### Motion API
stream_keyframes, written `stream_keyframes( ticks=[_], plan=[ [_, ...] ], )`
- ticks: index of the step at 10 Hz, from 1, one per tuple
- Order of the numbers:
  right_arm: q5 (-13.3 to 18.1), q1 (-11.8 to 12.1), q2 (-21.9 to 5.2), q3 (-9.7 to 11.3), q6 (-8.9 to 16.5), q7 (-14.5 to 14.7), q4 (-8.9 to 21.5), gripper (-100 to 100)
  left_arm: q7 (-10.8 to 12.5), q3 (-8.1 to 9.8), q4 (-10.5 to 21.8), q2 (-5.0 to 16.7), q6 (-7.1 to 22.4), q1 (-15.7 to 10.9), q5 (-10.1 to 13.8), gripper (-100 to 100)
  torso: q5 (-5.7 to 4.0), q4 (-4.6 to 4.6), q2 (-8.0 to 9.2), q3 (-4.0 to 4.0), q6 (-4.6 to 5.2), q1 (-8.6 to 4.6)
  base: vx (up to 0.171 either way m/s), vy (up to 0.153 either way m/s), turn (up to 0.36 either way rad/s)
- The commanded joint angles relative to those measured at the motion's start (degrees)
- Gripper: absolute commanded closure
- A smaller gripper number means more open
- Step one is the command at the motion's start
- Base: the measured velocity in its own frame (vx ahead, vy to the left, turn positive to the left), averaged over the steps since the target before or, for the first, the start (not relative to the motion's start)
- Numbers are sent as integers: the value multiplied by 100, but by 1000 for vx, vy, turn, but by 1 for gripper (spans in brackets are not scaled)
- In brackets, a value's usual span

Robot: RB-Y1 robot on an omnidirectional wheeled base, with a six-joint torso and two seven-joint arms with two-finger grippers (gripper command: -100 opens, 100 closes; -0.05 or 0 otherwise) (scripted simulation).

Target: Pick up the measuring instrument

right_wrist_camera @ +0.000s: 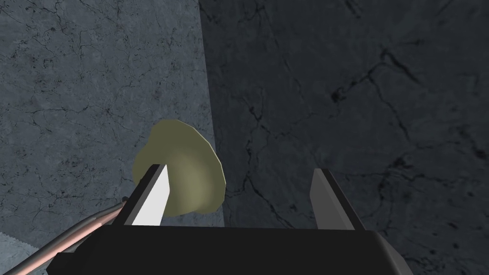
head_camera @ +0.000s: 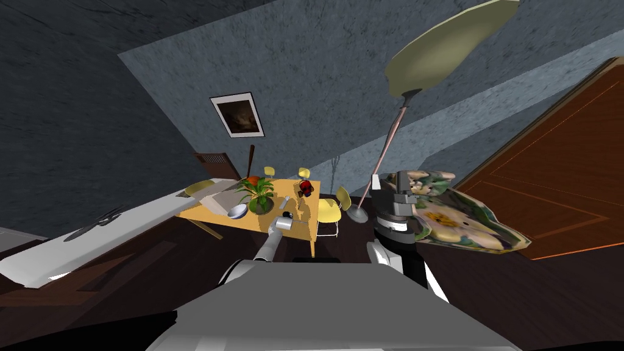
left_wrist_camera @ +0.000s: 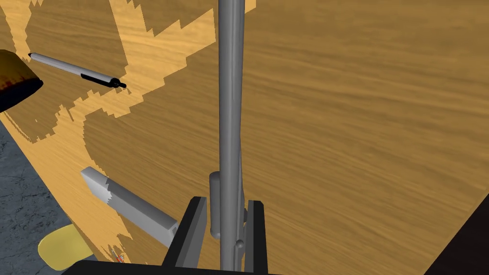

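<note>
You have nothing readable here: the grey measuring instrument [left_wrist_camera: 230, 95] shows no legible scale or numbers, and the pen [left_wrist_camera: 76, 70] near it on the table [left_wrist_camera: 358, 119] shows no brand.

the table [left_wrist_camera: 358, 119] top is wood with a clear running grain, golden brown and matt. the grey rod [left_wrist_camera: 231, 119] over it is smooth and plain with a soft sheen along its length; what it is made of cannot be told. the pen [left_wrist_camera: 71, 70] has a smooth pale grey barrel and a glossy black clip. the walls [right_wrist_camera: 358, 95] look like rough, cracked grey stone. the lamp shade [right_wrist_camera: 191, 176] is olive and matt. the door [head_camera: 548, 183] is reddish-brown wood with a smooth finish, and the flower-patterned furniture [head_camera: 463, 222] looks covered in printed cloth
</note>
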Motion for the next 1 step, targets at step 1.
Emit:
stream_keyframes(
  ticks=[1],
  plan=[
    [0,0,0,0,0,0,0,0,0,0,0,0,0,0,0,0,0,0,0,0,0,0,0,0,0]
  ],
)
